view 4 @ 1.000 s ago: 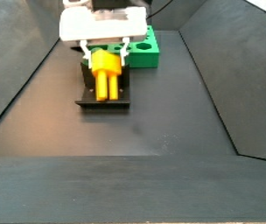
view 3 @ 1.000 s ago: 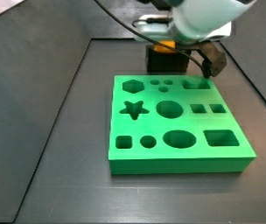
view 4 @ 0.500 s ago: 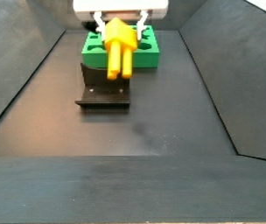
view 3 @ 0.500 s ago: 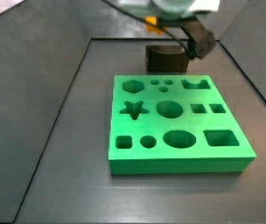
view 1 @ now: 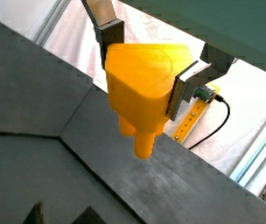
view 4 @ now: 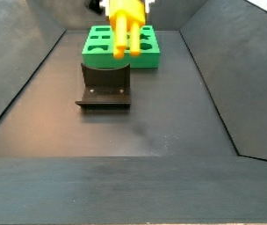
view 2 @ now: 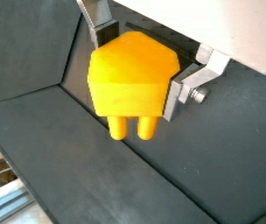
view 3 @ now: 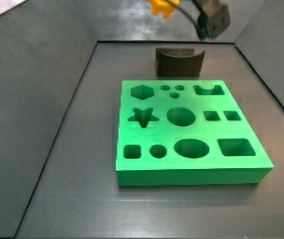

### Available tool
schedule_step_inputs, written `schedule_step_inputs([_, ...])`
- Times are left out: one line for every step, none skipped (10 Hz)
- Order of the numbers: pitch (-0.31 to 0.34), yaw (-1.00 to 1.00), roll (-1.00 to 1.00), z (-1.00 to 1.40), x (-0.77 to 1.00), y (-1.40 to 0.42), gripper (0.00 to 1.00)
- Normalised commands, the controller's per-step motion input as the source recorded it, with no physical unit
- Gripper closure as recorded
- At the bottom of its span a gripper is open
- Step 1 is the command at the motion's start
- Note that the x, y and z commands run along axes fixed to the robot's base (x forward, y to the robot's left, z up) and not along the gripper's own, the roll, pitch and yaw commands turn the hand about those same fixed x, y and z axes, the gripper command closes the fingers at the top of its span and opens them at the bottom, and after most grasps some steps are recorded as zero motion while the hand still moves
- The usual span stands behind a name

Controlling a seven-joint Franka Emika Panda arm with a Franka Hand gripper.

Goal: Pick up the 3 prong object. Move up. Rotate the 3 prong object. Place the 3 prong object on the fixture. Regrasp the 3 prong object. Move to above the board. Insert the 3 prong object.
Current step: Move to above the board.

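Note:
My gripper (view 1: 147, 74) is shut on the 3 prong object (view 1: 142, 83), an orange-yellow piece with stubby prongs pointing away from the wrist. It also fills the gap between the silver fingers in a wrist view (view 2: 129, 74). In a side view the gripper (view 4: 126, 7) is high at the frame's top, holding the piece (view 4: 126, 31) in the air above the fixture (view 4: 105, 83). In a side view only a bit of the piece (view 3: 166, 7) and gripper (view 3: 192, 11) show, above the dark fixture (view 3: 178, 62). The green board (view 3: 189, 131) lies flat, also seen in a side view (view 4: 124, 47).
The dark bin floor (view 4: 136, 132) has sloping walls on both sides (view 3: 38, 103). In a wrist view a yellow ruler-like strip and a black cable (view 1: 199, 109) hang outside the bin.
My gripper has lifted the 3 prong object up off the fixture and risen toward the top of the side views. The fixture now stands bare.

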Motion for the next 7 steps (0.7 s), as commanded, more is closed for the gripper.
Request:
schedule_step_inputs([0.004,0.01,-1.00,0.60,-0.21,-1.00,1.00])
schedule_step_inputs([-0.002,0.01,-1.00,0.60,-0.20,-1.00,1.00])
schedule_step_inputs([-0.004,0.01,-1.00,0.64,-0.22,-1.00,1.00])
schedule_step_inputs([-0.009,0.01,-1.00,0.63,-0.22,-1.00,1.00])
schedule_step_inputs([-0.010,0.01,-1.00,0.63,-0.23,-1.00,1.00])
schedule_step_inputs([-0.010,0.01,-1.00,0.64,-0.23,-1.00,1.00])
schedule_step_inputs([-0.010,0.01,-1.00,0.67,-0.24,-1.00,1.00])
